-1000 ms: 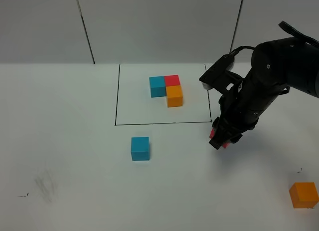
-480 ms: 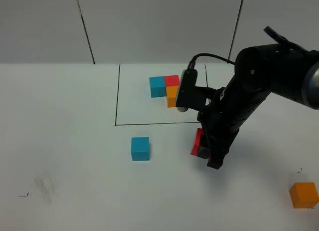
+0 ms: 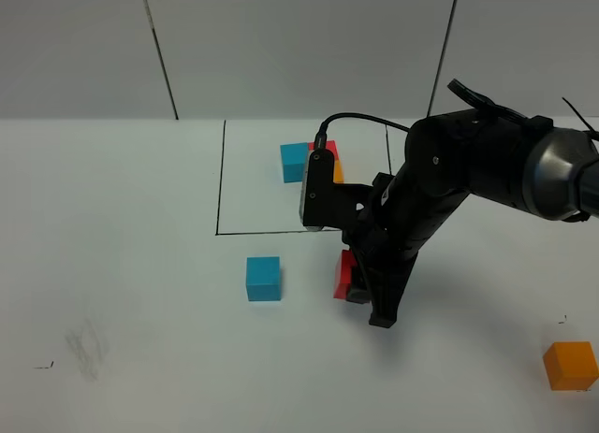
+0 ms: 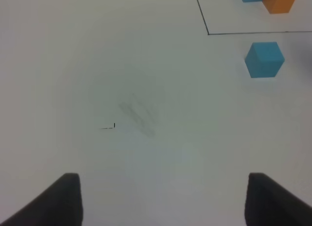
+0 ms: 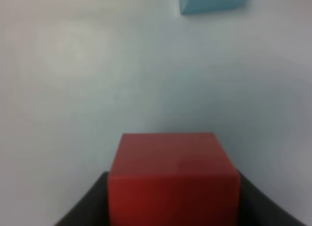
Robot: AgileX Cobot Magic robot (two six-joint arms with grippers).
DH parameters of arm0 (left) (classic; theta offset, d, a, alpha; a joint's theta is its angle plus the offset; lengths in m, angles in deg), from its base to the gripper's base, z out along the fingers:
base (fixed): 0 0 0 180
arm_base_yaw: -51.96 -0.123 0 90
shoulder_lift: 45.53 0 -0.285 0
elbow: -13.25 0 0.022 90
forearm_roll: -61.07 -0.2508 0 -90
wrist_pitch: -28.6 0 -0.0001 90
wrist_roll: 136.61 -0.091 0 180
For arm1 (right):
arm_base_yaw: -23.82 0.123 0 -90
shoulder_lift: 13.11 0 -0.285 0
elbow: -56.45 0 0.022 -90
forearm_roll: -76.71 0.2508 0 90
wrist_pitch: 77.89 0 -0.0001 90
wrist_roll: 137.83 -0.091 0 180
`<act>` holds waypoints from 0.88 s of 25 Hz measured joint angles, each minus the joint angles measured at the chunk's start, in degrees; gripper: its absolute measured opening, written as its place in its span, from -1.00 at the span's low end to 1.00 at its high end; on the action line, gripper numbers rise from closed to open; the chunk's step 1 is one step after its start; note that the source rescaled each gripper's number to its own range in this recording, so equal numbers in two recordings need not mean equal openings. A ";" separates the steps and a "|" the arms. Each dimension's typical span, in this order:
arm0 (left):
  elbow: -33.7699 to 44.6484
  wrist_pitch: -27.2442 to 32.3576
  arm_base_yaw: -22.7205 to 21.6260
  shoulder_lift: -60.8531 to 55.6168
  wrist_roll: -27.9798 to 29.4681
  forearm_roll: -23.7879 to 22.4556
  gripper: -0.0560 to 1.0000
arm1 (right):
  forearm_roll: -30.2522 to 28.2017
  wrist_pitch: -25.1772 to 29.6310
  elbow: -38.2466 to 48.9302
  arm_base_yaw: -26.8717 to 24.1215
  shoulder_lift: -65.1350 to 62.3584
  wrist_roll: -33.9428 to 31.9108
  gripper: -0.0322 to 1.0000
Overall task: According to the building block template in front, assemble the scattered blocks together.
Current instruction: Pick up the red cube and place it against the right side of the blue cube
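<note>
Red up front: the red block (image 3: pixel 344 272) is clamped between the right fingers (image 5: pixel 87 214), just outside the black frame (image 3: pixel 220 190), right of the blue block (image 3: pixel 263 279). The orange block (image 3: pixel 570 365) sits well apart, far right. The template (image 3: pixel 296 162) peeks out behind the right arm (image 3: pixel 468 171). The left fingers (image 4: pixel 58 201) hang wide apart above the white surface (image 3: pixel 140 265).

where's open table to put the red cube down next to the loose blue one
Free: the strip between the blue cube and the red cube in the right gripper; the left side of the table; the stretch between the arm and the orange cube. Crowded: the far part of the drawn frame, where the arm hangs over the template.
</note>
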 joint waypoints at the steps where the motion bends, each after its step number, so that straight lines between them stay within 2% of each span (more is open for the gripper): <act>1: 0.00 0.00 0.00 0.00 0.00 0.00 1.00 | 0.00 -0.31 0.00 0.09 0.00 0.00 -0.93; 7: 0.00 0.00 0.00 0.00 0.00 0.00 1.00 | -2.38 -1.20 -2.19 2.84 1.96 0.36 -0.93; 14: 0.00 0.00 0.00 0.00 0.00 0.00 1.00 | -4.08 4.90 -11.75 3.43 9.45 -1.61 -0.93; 22: 0.00 0.00 0.00 0.00 0.00 0.00 1.00 | -4.71 6.11 -12.50 3.43 10.09 -1.74 -0.93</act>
